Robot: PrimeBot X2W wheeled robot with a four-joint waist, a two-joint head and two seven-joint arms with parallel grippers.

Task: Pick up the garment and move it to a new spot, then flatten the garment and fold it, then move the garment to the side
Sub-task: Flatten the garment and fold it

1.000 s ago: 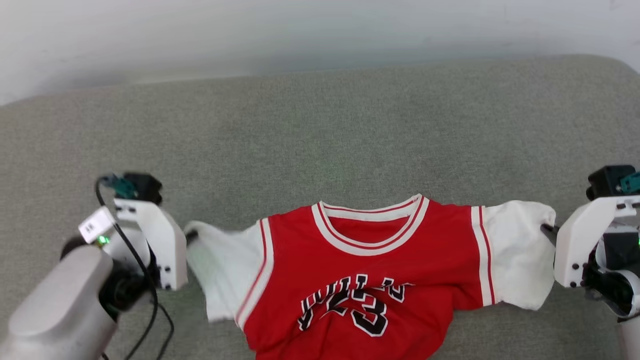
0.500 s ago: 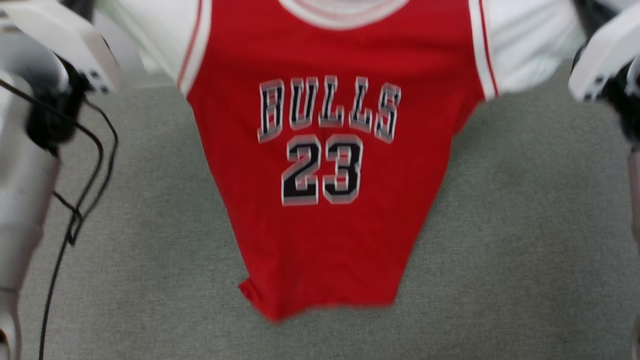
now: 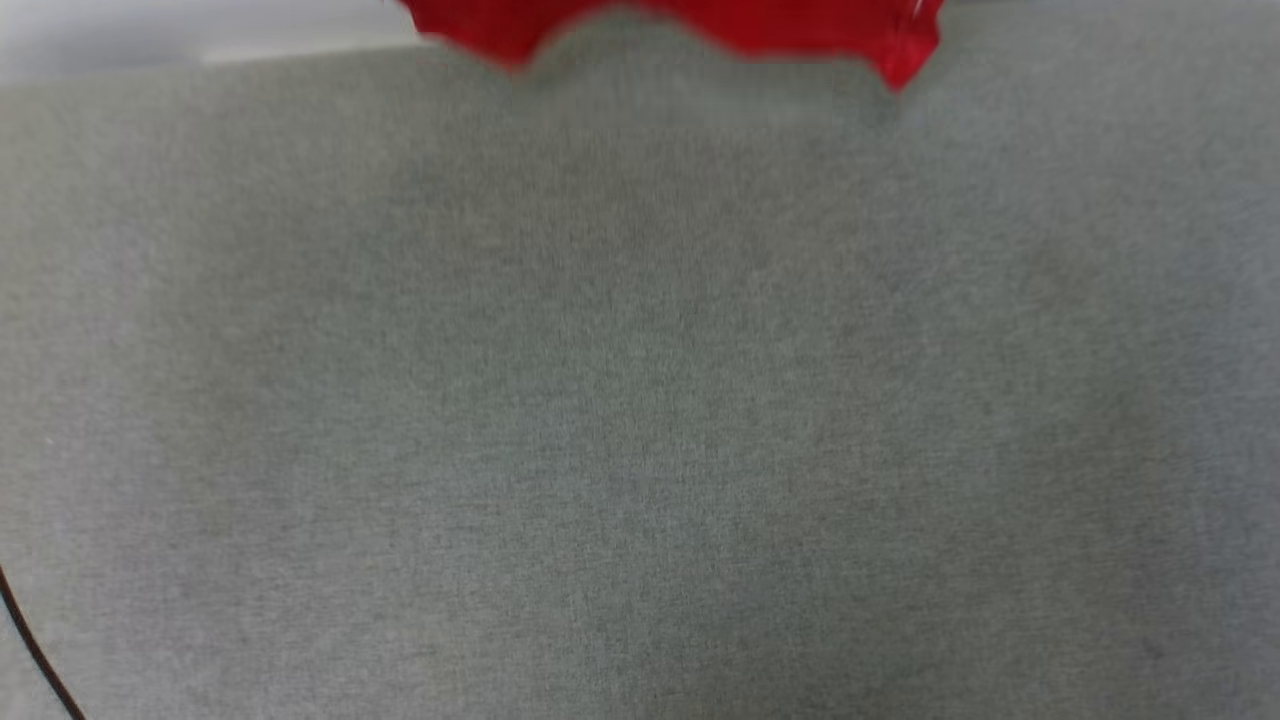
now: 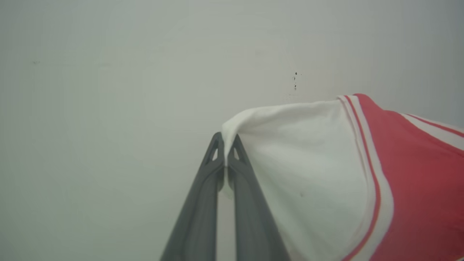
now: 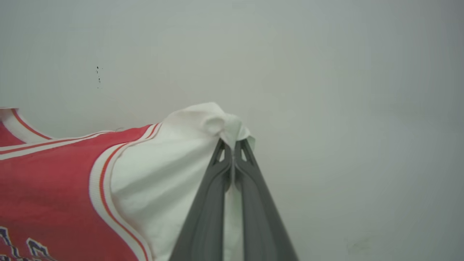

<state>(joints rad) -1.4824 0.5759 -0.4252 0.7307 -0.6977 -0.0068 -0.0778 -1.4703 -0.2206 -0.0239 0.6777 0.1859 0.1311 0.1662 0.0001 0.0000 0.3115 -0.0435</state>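
Note:
The garment hangs in the air, held by both sleeves. In the head view its wavy red hem (image 3: 700, 25) dangles at the top edge, above the grey surface (image 3: 640, 400). My left gripper (image 4: 226, 143) is shut on the tip of one white sleeve (image 4: 301, 163), with the red body (image 4: 420, 181) stretching away to the right. My right gripper (image 5: 232, 145) is shut on the bunched tip of the other white sleeve (image 5: 170, 166); the red body (image 5: 47, 181) and part of the black lettering extend to the left.
A pale wall (image 4: 108, 90) stands behind the lifted garment in both wrist views. A thin black cable (image 3: 30, 650) crosses the lower left corner of the head view over the grey fabric surface.
Both grippers have lifted the garment off the grey surface by its sleeves. It now hangs high, with just its hem at the top of the head view; the camera has also shifted.

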